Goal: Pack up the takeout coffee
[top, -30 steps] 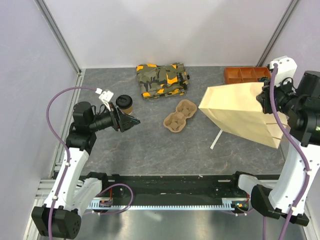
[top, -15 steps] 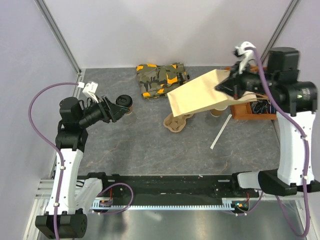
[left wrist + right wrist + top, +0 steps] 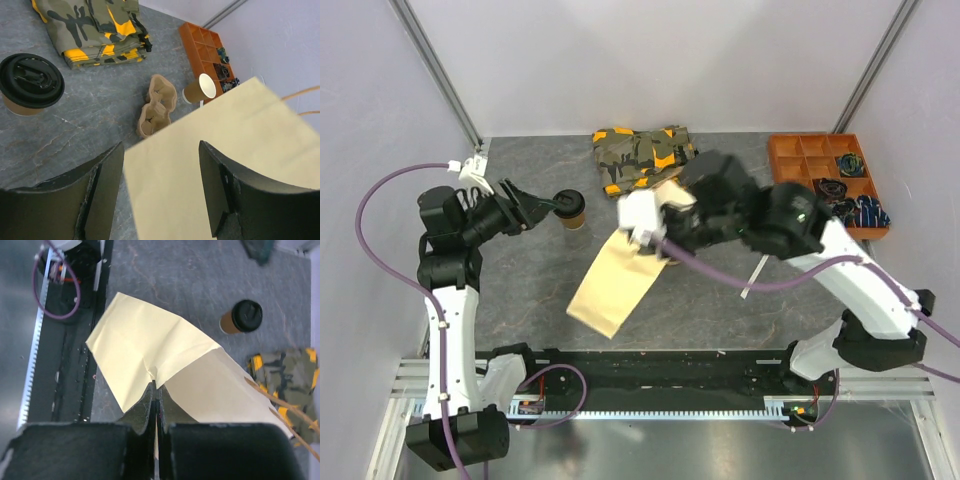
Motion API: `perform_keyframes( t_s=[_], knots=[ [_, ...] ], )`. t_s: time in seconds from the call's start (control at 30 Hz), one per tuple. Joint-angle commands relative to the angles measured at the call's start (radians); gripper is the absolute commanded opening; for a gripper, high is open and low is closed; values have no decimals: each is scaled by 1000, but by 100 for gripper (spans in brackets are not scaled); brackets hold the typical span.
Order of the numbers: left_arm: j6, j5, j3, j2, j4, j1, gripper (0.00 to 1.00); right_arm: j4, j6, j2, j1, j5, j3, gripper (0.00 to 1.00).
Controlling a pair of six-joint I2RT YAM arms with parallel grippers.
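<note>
The takeout coffee (image 3: 570, 208), a tan cup with a black lid, stands upright at the left back of the table; it also shows in the left wrist view (image 3: 30, 82) and the right wrist view (image 3: 242, 316). My left gripper (image 3: 544, 203) is open and empty just left of the cup, raised off the table (image 3: 161, 147). My right gripper (image 3: 156, 390) is shut on a fold of the tan paper bag (image 3: 150, 347). The bag (image 3: 615, 280) hangs tilted over the middle front of the table and fills the lower left wrist view (image 3: 225, 165).
A pulp cup carrier (image 3: 156, 105) and a lidless tan cup (image 3: 200, 89) lie beyond the bag. Folded camouflage cloth (image 3: 640, 155) is at the back. An orange compartment tray (image 3: 820, 165) is at the back right. A white stick (image 3: 757, 275) lies right of centre.
My right arm has swung the paper bag from the right side to the middle front of the table. My left gripper has drawn back slightly to the left, still beside the coffee.
</note>
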Motion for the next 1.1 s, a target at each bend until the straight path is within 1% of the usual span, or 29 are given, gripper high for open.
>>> perform_keyframes(
  t_s=[0.0,0.07,0.1,0.17,0.2,0.27,0.3,0.33,0.37,0.4,0.47,0.53,0.6,0.63,0.67,0.7,0.73,0.8,0.83,0.87,0.9,0.93,0.97,1.0,1.07],
  knots=[
    [-2,54,78,25,-23,56,69,12,-286,33,175,208,-18,0],
    [27,60,92,37,-62,80,70,9,-390,44,243,275,-58,0],
    [36,64,107,43,-79,109,70,12,-485,47,307,344,-75,0],
    [77,95,121,66,-122,152,72,20,-570,51,360,395,-112,0],
    [93,109,133,74,-132,166,73,24,-641,53,398,427,-123,0],
    [157,169,147,92,-172,192,75,30,-702,51,427,455,-172,0],
    [184,187,164,98,-191,209,75,50,-728,44,447,475,-198,0],
    [217,210,173,101,-218,214,76,69,-751,39,456,531,-227,0],
    [279,218,184,103,-268,215,77,104,-750,38,467,568,-283,0],
    [309,227,196,97,-295,218,77,119,-742,42,484,593,-302,0],
    [346,239,187,56,-316,218,79,162,-698,56,498,637,-330,0],
    [346,274,159,31,-321,220,79,176,-688,68,513,656,-363,0],
    [344,311,159,28,-321,220,79,194,-731,42,526,682,-409,0],
    [353,325,168,34,-320,221,79,210,-754,19,530,687,-480,0],
    [363,324,179,45,-320,220,79,239,-821,-4,533,696,-518,0],
    [373,331,210,80,-315,220,79,254,-852,-52,544,700,-557,0],
    [410,351,231,98,-315,218,78,268,-881,-76,549,702,-616,0],
    [435,399,301,167,-315,203,77,287,-947,-117,556,691,-653,0],
    [477,400,325,189,-329,185,77,287,-964,-123,555,685,-666,0],
    [532,390,351,207,-361,134,77,282,-975,-128,556,679,-669,0],
    [585,321,407,223,-394,101,78,281,-998,-130,556,668,-667,0],
    [679,280,428,253,-451,62,78,276,-1013,-131,556,664,-663,0],
    [715,244,464,269,-473,-3,78,277,-1027,-142,555,658,-661,0],
    [738,206,480,285,-490,-25,78,277,-1070,-147,556,641,-660,0],
    [749,195,510,324,-502,-58,76,288,-1113,-168,556,622,-660,1]
  ],
)
